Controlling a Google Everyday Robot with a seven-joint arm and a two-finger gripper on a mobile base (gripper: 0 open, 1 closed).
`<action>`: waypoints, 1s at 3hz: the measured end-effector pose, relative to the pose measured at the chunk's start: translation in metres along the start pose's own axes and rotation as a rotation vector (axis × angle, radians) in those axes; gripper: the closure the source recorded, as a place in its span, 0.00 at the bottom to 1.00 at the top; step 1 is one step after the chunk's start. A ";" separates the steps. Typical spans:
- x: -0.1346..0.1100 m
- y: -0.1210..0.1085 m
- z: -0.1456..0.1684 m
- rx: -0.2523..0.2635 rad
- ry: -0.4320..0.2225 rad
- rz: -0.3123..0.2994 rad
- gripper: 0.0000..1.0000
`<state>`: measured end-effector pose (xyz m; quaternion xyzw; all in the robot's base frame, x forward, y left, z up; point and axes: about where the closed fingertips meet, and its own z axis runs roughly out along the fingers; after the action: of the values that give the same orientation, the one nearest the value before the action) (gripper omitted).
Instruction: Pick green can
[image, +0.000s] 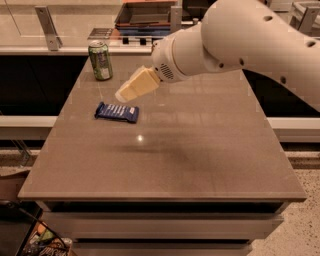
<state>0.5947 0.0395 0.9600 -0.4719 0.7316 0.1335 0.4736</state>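
Observation:
The green can (100, 60) stands upright at the far left corner of the brown table (200, 150). It has a green and white label and a silver top. My gripper (121, 96) hangs above the table, to the right of the can and nearer to me, pointing down and left. It is clearly apart from the can. The white arm (240, 35) reaches in from the upper right and hides the orange-tan can.
A dark blue snack packet (117, 112) lies flat on the table just below the gripper. A counter with a metal bracket (47, 25) and a dark tray (145, 15) runs behind the table.

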 end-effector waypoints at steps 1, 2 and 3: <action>-0.018 -0.006 0.030 -0.003 -0.050 0.004 0.00; -0.035 -0.017 0.064 -0.029 -0.083 0.007 0.00; -0.051 -0.027 0.099 -0.058 -0.119 0.017 0.00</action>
<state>0.6788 0.1181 0.9578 -0.4704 0.7020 0.1866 0.5011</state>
